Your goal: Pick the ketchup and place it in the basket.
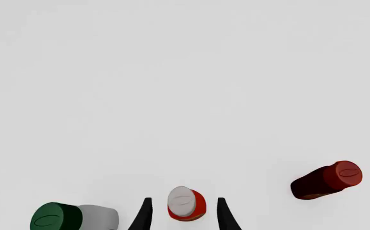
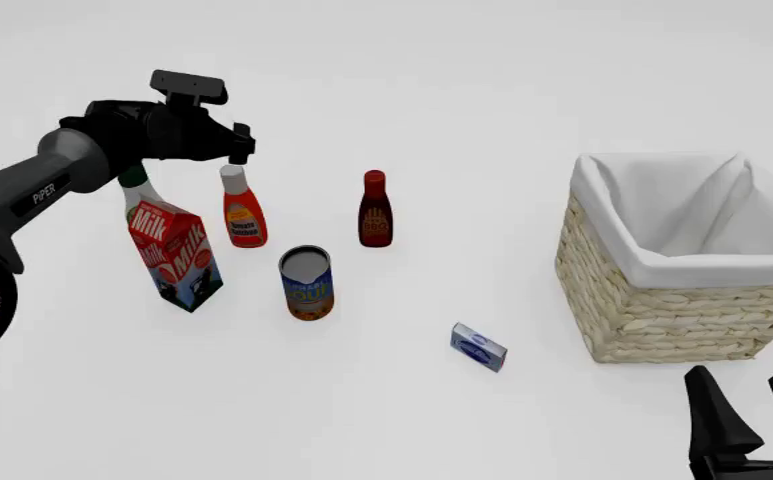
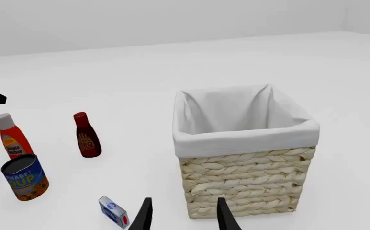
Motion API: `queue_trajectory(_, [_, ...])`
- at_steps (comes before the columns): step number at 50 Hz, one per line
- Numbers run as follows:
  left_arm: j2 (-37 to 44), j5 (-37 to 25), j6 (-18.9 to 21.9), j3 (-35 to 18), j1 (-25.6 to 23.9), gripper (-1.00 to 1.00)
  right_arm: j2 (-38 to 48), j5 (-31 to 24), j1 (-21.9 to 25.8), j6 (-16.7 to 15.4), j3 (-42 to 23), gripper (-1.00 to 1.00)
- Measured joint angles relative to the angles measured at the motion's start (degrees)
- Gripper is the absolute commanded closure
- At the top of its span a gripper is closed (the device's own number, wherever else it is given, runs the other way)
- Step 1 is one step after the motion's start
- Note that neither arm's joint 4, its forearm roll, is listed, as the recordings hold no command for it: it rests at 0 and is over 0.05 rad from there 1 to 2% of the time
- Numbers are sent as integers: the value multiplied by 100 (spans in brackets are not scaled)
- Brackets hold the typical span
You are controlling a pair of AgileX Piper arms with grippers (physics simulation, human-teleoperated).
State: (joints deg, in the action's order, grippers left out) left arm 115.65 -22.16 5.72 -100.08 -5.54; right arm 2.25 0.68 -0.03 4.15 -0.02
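Note:
The ketchup (image 2: pixel 243 212), a red-orange squeeze bottle with a white-grey cap, stands upright left of centre. It also shows in the right wrist view (image 3: pixel 12 140). My left gripper (image 2: pixel 238 157) is open and points down just above its cap. In the left wrist view the cap (image 1: pixel 183 201) lies between the two fingers of the left gripper (image 1: pixel 183 199), with a gap on each side. The wicker basket (image 2: pixel 653 268) with white lining stands at the right, empty inside (image 3: pixel 236 138). My right gripper (image 2: pixel 742 376) is open and empty, low in front of the basket (image 3: pixel 185 200).
A milk carton (image 2: pixel 173 250) stands close to the left of the ketchup. A dark maroon bottle (image 2: pixel 375 208) stands to the ketchup's right. A can (image 2: pixel 307 284) stands in front of the ketchup. A small blue box (image 2: pixel 478 347) lies nearer the basket.

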Motion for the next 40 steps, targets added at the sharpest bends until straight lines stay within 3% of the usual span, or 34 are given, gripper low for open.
queue_trajectory(40, [544, 128, -76, -209, -28, -100, 115, 81, -1, 19, 0, -100])
